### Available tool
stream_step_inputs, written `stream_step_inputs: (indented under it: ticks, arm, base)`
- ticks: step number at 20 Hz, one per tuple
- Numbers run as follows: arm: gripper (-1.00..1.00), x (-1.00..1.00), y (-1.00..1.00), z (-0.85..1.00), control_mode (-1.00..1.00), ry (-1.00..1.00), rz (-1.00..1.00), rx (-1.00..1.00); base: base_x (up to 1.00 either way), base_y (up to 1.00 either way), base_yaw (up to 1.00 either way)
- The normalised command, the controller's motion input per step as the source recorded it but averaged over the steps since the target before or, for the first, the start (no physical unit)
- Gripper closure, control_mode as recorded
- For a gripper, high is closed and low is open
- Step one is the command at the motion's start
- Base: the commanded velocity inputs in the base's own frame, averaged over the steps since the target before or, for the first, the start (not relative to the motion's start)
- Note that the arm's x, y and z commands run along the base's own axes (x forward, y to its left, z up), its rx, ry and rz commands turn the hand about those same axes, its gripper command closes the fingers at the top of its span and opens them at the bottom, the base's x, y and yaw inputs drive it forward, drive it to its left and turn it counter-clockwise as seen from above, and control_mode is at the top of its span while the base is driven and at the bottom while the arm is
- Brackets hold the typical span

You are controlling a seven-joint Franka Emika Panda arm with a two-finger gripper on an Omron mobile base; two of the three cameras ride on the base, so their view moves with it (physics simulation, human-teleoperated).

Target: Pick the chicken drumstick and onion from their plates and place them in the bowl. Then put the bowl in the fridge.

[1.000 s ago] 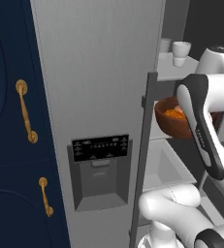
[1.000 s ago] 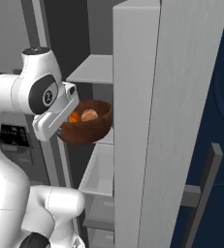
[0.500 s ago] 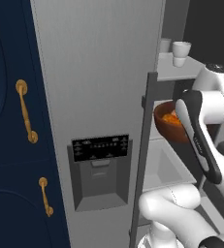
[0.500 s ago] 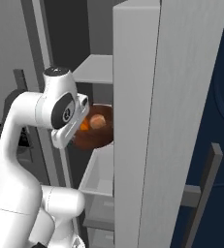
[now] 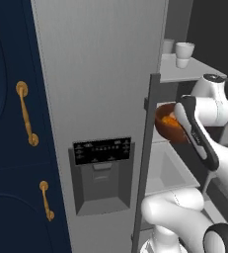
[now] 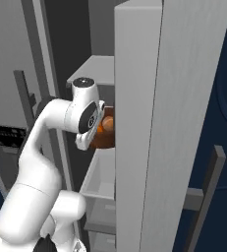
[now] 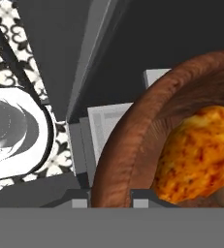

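My gripper is shut on the rim of the dark brown bowl, one finger on each side of the wall. The chicken drumstick lies inside the bowl, mottled orange-brown. In the right base view the bowl hangs inside the open fridge, under a white shelf, with the tan onion showing in it. The left base view shows the bowl just past the grey fridge door's edge, orange food visible inside. The plates are out of view.
Two white cups stand on the upper fridge shelf. A white drawer sits below the bowl. The open door stands close on the right of the arm. Navy cabinets with gold handles flank the fridge.
The arm has carried the bowl deeper into the fridge, between the shelves. The grip on the rim has not changed.
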Motion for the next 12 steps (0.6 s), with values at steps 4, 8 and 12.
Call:
stream_step_inputs:
  ticks: [4, 8, 12]
  arm:
    - [1.00, 0.66, -0.07, -0.38, -1.00, 0.00, 0.03, 0.00]
    - [1.00, 0.65, -0.03, -0.38, -1.00, -0.01, 0.00, 0.00]
    - [1.00, 0.65, -0.15, -0.23, -1.00, -0.01, 0.00, 0.02]
  base:
    - [0.00, 0.00, 0.00]
    - [0.00, 0.00, 0.00]
    - [0.00, 0.00, 0.00]
